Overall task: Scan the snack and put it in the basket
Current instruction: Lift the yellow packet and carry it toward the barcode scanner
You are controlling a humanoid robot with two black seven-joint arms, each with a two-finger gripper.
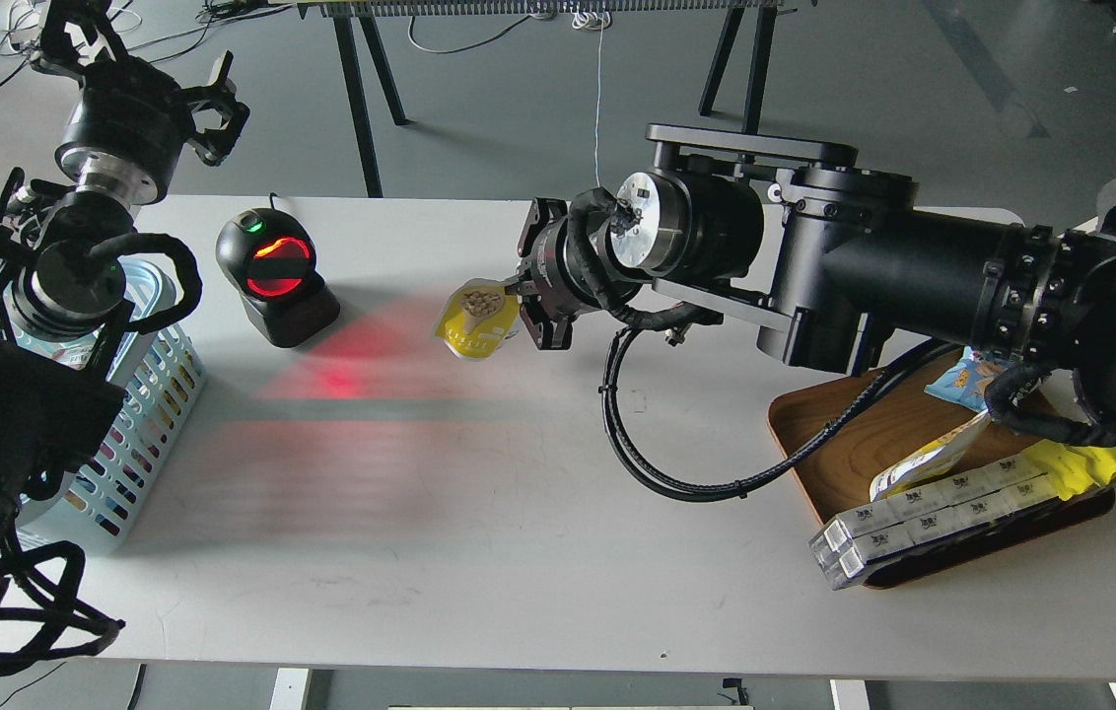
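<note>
The snack (475, 318), a small yellow-and-white pouch picturing tan nuts, hangs above the table in my right gripper (522, 301), which is shut on its right edge. It faces the black scanner (274, 277), whose window glows red and throws red light on the table. The light blue basket (149, 399) stands at the table's left edge, mostly hidden behind my left arm. My left gripper (213, 99) is raised beyond the table's back left corner, open and empty.
A brown wooden tray (844, 439) at the right holds a blue packet (962, 380), a bright yellow packet (1085, 463), another pouch and white boxes (913, 518). My right arm's cable (657, 473) hangs low over the table. Black table legs stand behind.
</note>
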